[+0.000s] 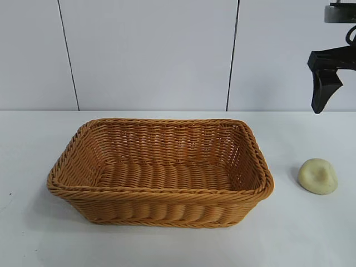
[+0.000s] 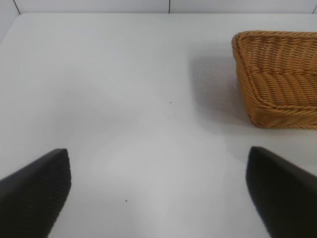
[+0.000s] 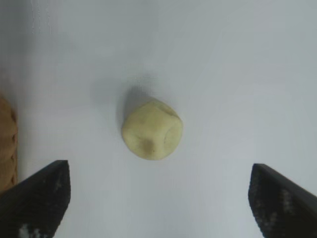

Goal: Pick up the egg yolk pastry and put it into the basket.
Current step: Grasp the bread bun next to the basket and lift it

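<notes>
The egg yolk pastry [image 1: 317, 176] is a small pale yellow dome with a shallow dent, lying on the white table to the right of the basket [image 1: 251, 146]. The basket is a golden-brown wicker rectangle in the middle of the table, with nothing in it. My right gripper [image 1: 321, 100] hangs high above the pastry. In the right wrist view it [image 3: 158, 171] is open, and the pastry [image 3: 152, 130] lies below and just ahead of its fingers, untouched. My left gripper [image 2: 157, 153] is open over bare table, with a corner of the basket [image 2: 277, 79] off to one side.
The white table [image 1: 311, 233] runs to a white panelled wall [image 1: 150, 50] behind the basket. The basket's edge [image 3: 7, 148] shows at the border of the right wrist view, a short way from the pastry.
</notes>
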Available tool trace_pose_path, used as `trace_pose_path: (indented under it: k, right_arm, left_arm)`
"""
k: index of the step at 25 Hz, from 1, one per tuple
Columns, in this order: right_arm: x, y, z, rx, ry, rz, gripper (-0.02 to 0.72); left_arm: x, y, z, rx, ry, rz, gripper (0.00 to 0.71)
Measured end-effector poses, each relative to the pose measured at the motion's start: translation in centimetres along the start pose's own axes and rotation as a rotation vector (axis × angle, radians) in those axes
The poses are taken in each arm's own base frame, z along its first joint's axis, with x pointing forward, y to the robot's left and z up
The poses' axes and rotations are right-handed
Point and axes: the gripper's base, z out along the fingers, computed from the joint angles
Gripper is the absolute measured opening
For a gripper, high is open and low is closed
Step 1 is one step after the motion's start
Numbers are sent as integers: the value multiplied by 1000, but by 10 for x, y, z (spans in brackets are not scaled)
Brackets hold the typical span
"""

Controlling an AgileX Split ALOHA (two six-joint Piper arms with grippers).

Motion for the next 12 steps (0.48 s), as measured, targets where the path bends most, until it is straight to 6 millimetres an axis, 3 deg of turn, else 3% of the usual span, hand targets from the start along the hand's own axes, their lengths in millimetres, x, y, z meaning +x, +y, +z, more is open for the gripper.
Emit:
trace_pose_path:
  k: [7, 12]
  right_arm:
    - [3, 0, 50, 13, 95, 15, 696]
    - [8, -1, 73, 24, 157, 18, 696]
  left_arm:
    - [0, 0, 0, 0, 0, 0, 692]
    - [0, 0, 0, 0, 0, 0, 692]
